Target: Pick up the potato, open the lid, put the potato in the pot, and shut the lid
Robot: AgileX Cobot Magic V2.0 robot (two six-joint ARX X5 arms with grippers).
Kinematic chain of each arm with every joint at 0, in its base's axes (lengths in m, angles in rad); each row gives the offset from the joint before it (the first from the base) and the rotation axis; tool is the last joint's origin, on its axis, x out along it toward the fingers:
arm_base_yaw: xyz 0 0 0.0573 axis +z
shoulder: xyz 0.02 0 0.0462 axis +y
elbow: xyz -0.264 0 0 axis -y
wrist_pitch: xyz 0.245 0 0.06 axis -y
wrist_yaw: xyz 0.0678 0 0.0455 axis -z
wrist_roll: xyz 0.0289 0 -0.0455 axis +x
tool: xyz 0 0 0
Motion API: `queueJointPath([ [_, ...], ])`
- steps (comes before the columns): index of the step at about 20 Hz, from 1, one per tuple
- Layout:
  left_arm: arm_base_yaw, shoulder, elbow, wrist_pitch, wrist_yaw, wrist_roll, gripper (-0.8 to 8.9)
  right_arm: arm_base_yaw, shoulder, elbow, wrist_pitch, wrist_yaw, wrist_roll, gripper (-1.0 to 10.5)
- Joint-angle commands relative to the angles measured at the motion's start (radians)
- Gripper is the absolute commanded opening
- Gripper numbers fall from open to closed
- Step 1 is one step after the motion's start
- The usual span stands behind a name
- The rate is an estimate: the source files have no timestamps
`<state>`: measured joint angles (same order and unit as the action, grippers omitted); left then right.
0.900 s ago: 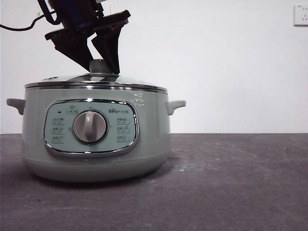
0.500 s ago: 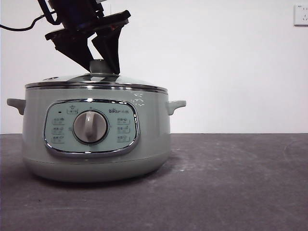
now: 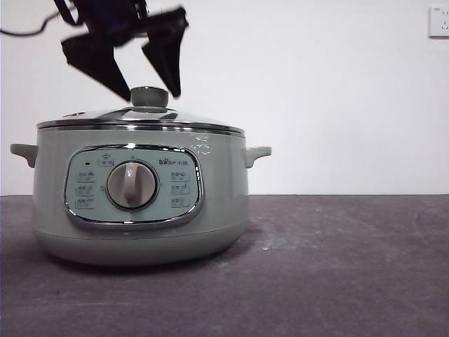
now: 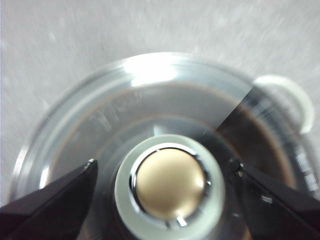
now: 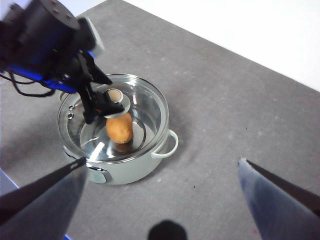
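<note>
Your left gripper [image 3: 151, 95] hovers spread wide around the domed glass lid's [image 3: 140, 116] smooth knob [image 3: 149, 96], untouching. Your right gripper [image 5: 160, 175] waits, gaping. The matte potato [image 5: 120, 128] lies inside the sage pot [image 3: 140, 203].

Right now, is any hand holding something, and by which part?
Nothing is held. The left hand is open around the lid's knob without gripping it; the right hand is open and empty.

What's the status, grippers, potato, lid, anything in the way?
Left gripper open, straddling the lid knob. Right gripper open, high and clear. Potato in the pot, lid on. Nothing in the way.
</note>
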<state>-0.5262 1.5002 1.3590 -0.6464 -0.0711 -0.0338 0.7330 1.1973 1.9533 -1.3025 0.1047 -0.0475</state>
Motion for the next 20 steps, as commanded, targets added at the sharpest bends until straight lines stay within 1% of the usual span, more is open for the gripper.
queueJointPath([
  [1, -0.017, -0.07, -0.01, -0.014, 0.002, 0.003, 4.44, 0.001, 0.0, -0.014, -0.013, -0.001, 0.037, 5.0],
  [4, -0.039, -0.151, -0.01, -0.032, 0.029, 0.002, 4.38, 0.001, -0.003, -0.057, -0.014, -0.001, 0.055, 4.9],
  [6, -0.057, -0.216, -0.01, -0.045, 0.088, 0.0, 4.36, 0.001, -0.014, -0.109, -0.001, -0.001, 0.056, 3.9],
  [7, -0.076, -0.267, -0.01, -0.058, 0.138, 0.001, 4.32, 0.001, -0.027, -0.164, 0.024, 0.0, 0.061, 3.2],
  [8, -0.097, -0.307, -0.01, -0.07, 0.158, 0.009, 3.73, 0.001, -0.042, -0.216, 0.057, 0.0, 0.066, 2.8],
  [9, -0.125, -0.345, -0.01, -0.087, 0.154, 0.037, 2.34, 0.001, -0.063, -0.28, 0.109, 0.001, 0.077, 2.3],
  [10, -0.151, -0.374, -0.01, -0.107, 0.142, 0.061, 0.65, 0.001, -0.087, -0.348, 0.166, 0.002, 0.085, 1.6],
  [11, -0.172, -0.393, -0.01, -0.123, 0.13, 0.064, -0.09, 0.001, -0.114, -0.419, 0.226, 0.003, 0.085, 0.8],
  [12, -0.187, -0.408, -0.012, -0.135, 0.107, 0.064, -0.08, 0.001, -0.143, -0.491, 0.288, 0.003, 0.087, -0.1],
  [14, -0.206, -0.439, -0.043, -0.126, 0.015, 0.064, -0.08, 0.001, -0.2, -0.633, 0.413, 0.006, 0.103, -0.1],
  [15, -0.214, -0.461, -0.079, -0.101, -0.014, 0.064, -0.08, 0.001, -0.23, -0.705, 0.477, 0.006, 0.103, -0.1],
  [17, -0.23, -0.518, -0.19, -0.014, -0.033, 0.058, -0.08, 0.001, -0.295, -0.855, 0.621, 0.006, 0.103, -0.1],
  [20, -0.235, -0.627, -0.413, 0.156, -0.037, 0.056, -0.08, 0.001, -0.383, -1.068, 0.838, 0.006, 0.104, -0.1],
])
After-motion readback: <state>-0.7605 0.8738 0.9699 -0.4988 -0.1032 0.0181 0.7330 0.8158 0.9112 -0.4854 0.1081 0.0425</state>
